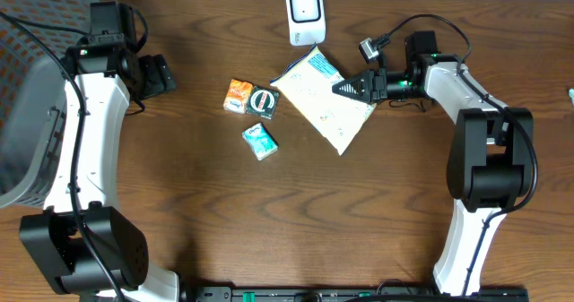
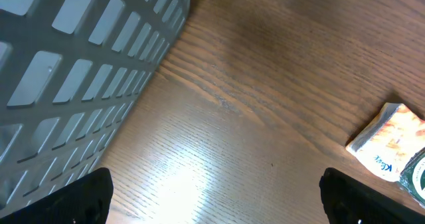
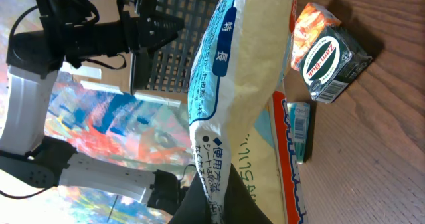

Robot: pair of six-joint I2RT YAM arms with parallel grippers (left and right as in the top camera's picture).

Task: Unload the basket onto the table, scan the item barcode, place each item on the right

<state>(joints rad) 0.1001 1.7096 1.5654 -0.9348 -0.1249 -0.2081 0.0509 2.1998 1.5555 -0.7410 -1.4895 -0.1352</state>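
Two arms in frame, and only the right one is gripping anything. Right gripper (image 1: 344, 89) is sitting fully closed, pinching the right-hand edge of the cream bag (image 1: 321, 100). In the right wrist view the bag is standing edge-on above the dark fingers (image 3: 192, 214), with blue print running down its side.

The bag is sitting near the middle of the back edge of the table (image 1: 269, 230), its far corner just beside the white scanner (image 1: 304, 13), which is standing right at that back edge. Can't tell whether the bag is resting on the wood or hanging clear of it.

Left gripper (image 1: 160, 74) is hovering near the back-left corner, jaws spread wide and holding nothing. Its wrist view is showing both fingertips (image 2: 80, 197) far apart over bare wood, with the grey basket (image 2: 80, 51) close beside.

Three small packs are lying left of the bag: orange pack (image 1: 238, 96) touching the dark green box (image 1: 263, 101), and the teal pack (image 1: 260, 141) lying just in front of them, apart.
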